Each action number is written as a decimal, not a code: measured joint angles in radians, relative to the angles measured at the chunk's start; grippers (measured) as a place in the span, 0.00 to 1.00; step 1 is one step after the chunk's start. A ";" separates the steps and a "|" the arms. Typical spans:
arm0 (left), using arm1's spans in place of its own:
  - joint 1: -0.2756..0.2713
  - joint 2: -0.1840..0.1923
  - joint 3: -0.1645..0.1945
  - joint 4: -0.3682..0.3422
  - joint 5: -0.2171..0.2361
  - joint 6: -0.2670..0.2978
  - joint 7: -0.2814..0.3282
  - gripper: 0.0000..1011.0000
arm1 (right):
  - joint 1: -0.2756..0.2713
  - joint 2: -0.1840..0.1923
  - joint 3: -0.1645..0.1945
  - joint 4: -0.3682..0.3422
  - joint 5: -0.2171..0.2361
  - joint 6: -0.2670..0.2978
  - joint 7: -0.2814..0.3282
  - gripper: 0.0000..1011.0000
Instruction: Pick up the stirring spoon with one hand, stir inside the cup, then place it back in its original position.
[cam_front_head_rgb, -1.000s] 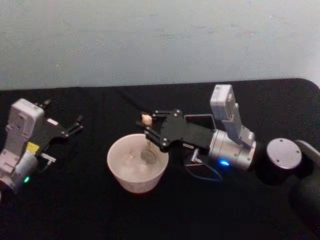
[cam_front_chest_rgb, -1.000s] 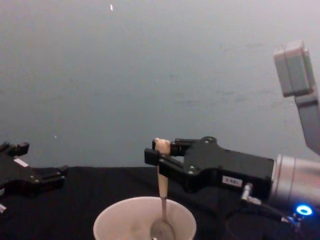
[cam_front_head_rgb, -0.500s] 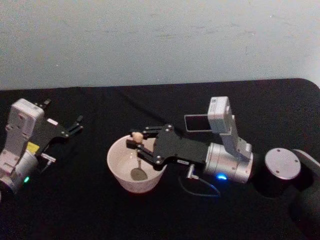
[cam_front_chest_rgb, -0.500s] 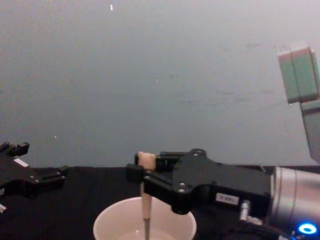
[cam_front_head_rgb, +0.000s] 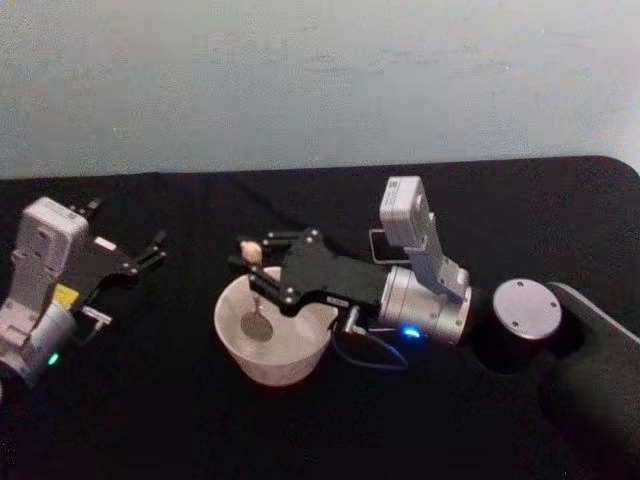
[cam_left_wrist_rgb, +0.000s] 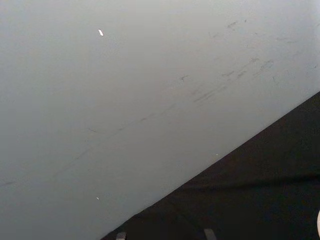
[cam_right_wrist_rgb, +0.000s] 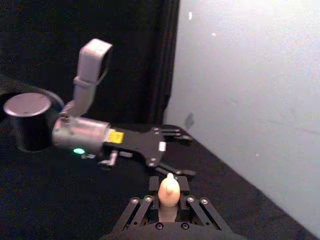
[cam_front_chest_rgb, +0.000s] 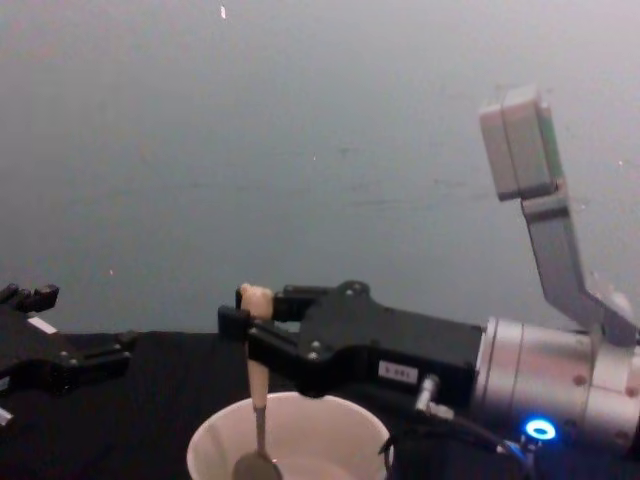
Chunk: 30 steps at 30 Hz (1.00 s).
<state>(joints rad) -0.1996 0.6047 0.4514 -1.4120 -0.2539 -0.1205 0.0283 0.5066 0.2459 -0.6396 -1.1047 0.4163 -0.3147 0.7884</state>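
Beige handle upright and metal bowl down, the stirring spoon (cam_front_head_rgb: 257, 300) (cam_front_chest_rgb: 257, 385) stands inside the cup (cam_front_head_rgb: 275, 365) (cam_front_chest_rgb: 325, 430), its bowl below the rim in the left part of the pale interior. We cannot tell whether the bowl touches the bottom. The little bear head tops the handle just above the fingers, and we see it from behind in the right wrist view (cam_right_wrist_rgb: 169, 190).

We see the right gripper (cam_front_head_rgb: 250, 262) (cam_front_chest_rgb: 245, 315) reaching in from the right, level over the cup, its two black fingers (cam_front_chest_rgb: 275, 345) closed tight on the upper handle just under the bear head. Its grey wrist with a blue light lies just right of the cup.

The cream-white cup sits on a black table (cam_front_head_rgb: 300, 430), near its middle. On the far side of the right wrist we make out the dark square-sided holder (cam_front_head_rgb: 378, 247), partly hidden by the white wrist camera mount.

Well apart at the left, the left gripper (cam_right_wrist_rgb: 192, 156) rests low over the table, its fingers spread and holding nothing. A pale grey wall (cam_front_head_rgb: 300, 80) closes the scene at the far edge.
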 joint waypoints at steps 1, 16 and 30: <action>0.000 0.000 0.000 0.000 0.000 0.000 0.000 0.99 | 0.004 -0.003 0.002 0.007 -0.001 -0.002 -0.003 0.21; 0.000 0.000 0.000 0.000 0.000 0.000 0.000 0.99 | 0.007 0.005 0.033 0.034 -0.021 0.000 -0.028 0.21; 0.000 0.000 0.000 0.000 0.000 0.000 0.000 0.99 | -0.009 0.024 0.051 0.011 -0.034 0.008 -0.044 0.21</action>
<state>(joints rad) -0.1995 0.6047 0.4514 -1.4120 -0.2539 -0.1205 0.0283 0.4971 0.2699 -0.5883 -1.0934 0.3821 -0.3068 0.7442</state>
